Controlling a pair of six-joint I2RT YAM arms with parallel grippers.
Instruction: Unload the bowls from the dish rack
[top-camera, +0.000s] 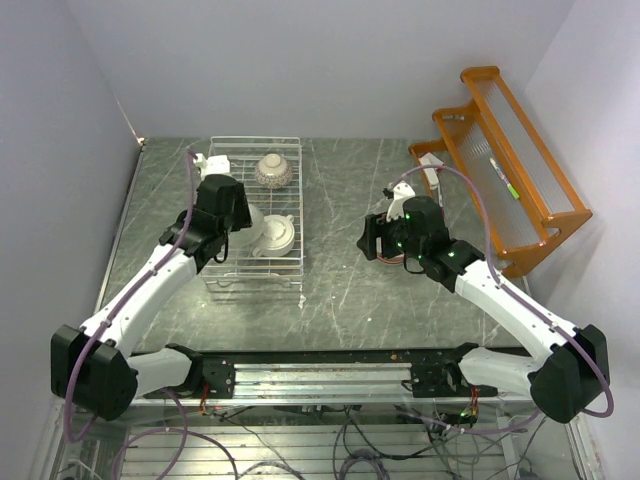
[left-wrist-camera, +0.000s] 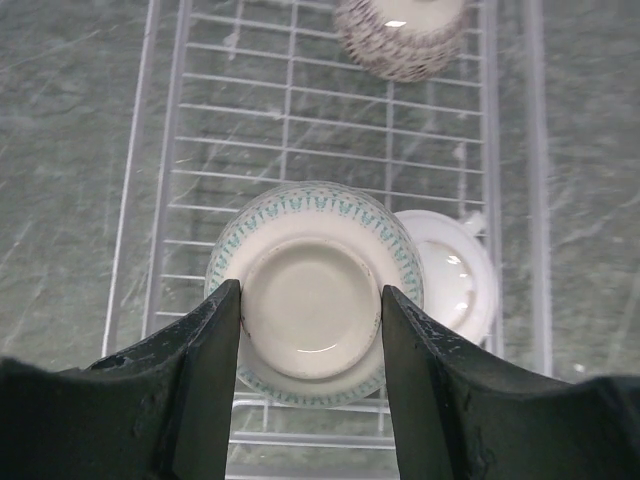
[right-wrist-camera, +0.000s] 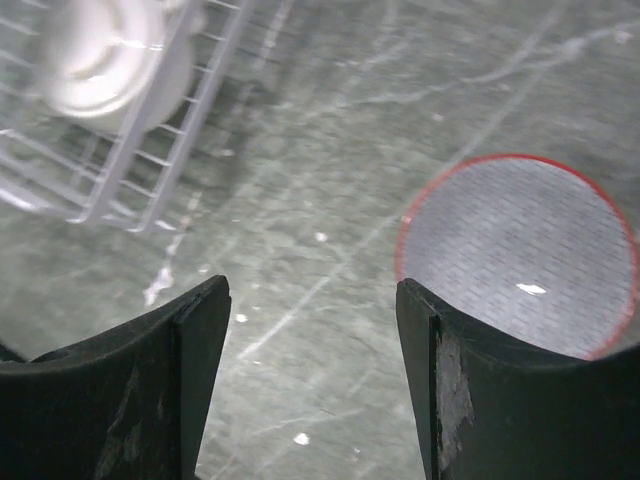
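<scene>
The white wire dish rack (top-camera: 290, 150) stands left of centre. My left gripper (left-wrist-camera: 311, 295) reaches down into it, shut on the foot ring of an upside-down white bowl with a teal pattern (left-wrist-camera: 310, 215), one finger touching each side. A cream bowl with a small handle (left-wrist-camera: 455, 275) lies just to its right, and a grey-patterned bowl (left-wrist-camera: 400, 35) sits at the rack's far end. My right gripper (right-wrist-camera: 313, 290) hangs open over bare tabletop, right of the rack (right-wrist-camera: 160, 190). A red-rimmed bowl with a grey inside (right-wrist-camera: 515, 250) stands on the table beside its right finger.
An orange wooden shelf rack (top-camera: 510, 170) leans at the back right against the wall. Walls close the table in on the left, back and right. A small white fitting (top-camera: 205, 160) on my left arm shows over the dish rack's far-left corner.
</scene>
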